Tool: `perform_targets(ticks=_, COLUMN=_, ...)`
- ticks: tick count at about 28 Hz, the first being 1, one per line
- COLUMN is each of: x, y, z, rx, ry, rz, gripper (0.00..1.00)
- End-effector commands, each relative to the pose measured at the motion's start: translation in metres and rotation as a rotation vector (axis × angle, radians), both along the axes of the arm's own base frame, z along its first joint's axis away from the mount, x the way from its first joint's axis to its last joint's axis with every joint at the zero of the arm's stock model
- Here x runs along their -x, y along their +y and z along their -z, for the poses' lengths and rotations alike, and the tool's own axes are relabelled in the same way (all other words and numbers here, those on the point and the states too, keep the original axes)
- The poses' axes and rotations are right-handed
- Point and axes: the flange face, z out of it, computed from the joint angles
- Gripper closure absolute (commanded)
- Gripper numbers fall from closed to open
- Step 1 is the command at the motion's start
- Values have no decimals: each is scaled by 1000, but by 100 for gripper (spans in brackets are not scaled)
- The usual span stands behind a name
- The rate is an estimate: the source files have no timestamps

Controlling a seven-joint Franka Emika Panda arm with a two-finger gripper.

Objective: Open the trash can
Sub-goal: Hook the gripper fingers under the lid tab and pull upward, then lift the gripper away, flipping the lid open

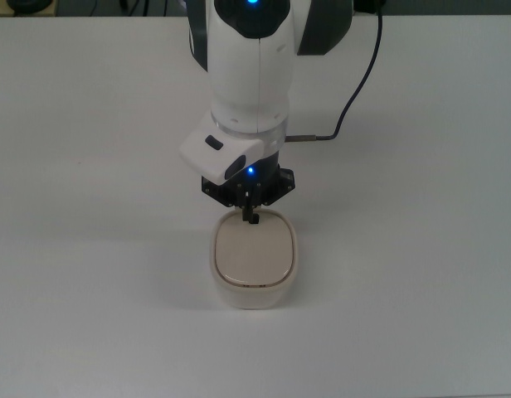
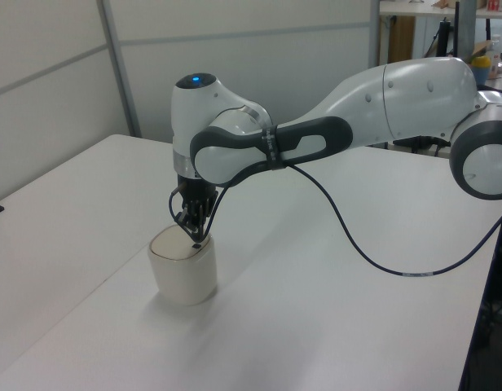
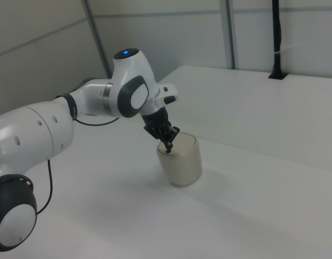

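Top view, white table, trash can, pincer clenched at lid knob.

A wide white surface fills the scene under even, soft light. Pale wall panels divided by grey metal posts stand behind it. In the left view's far right, what may be a cluttered workbench shows dimly.
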Motion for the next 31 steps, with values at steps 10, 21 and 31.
perform_targets(ticks=10, x=-4, y=12, z=16, rx=33, ry=-4, rz=10, gripper=100)
perform_targets(ticks=21, x=-9, y=12, z=34, rx=47, ry=-5, rz=12, gripper=100)
perform_targets(ticks=31, x=-8, y=12, z=26, rx=38, ry=-14, rz=30, gripper=100)
